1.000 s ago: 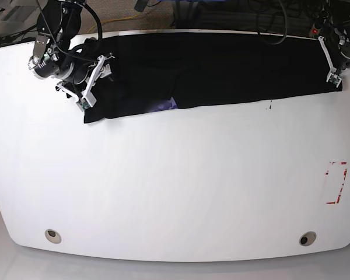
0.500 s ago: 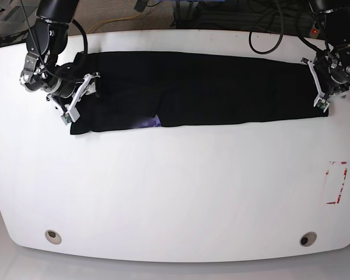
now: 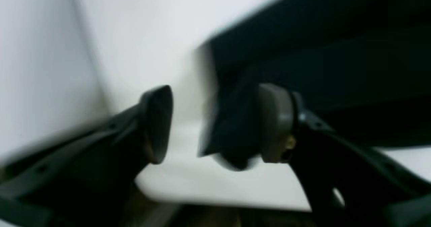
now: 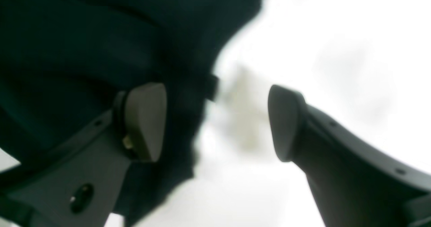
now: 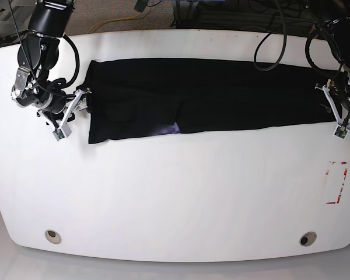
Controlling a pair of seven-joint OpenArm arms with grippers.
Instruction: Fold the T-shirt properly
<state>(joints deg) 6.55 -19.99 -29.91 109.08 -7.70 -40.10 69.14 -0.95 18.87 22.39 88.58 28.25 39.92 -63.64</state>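
Both tools gape at T-shirt (image 5: 210, 93) ends: left tool (image 5: 333, 112), right tool (image 5: 73, 109)

The base view looks down from high on the whole tabletop (image 5: 175, 192). Each wrist view sits close behind its hand, blurred, sharing the T-shirt's (image 5: 204, 93) opposite ends.

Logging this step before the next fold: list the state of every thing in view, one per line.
Large black cloth T-shirt: lying flat as a long folded band across the far side of the table, a purple bit of print peeking at its near edge.
Left hand: open, raised well above the cloth.
Right hand: open, at the shirt's end.
White table: bearing the shirt.
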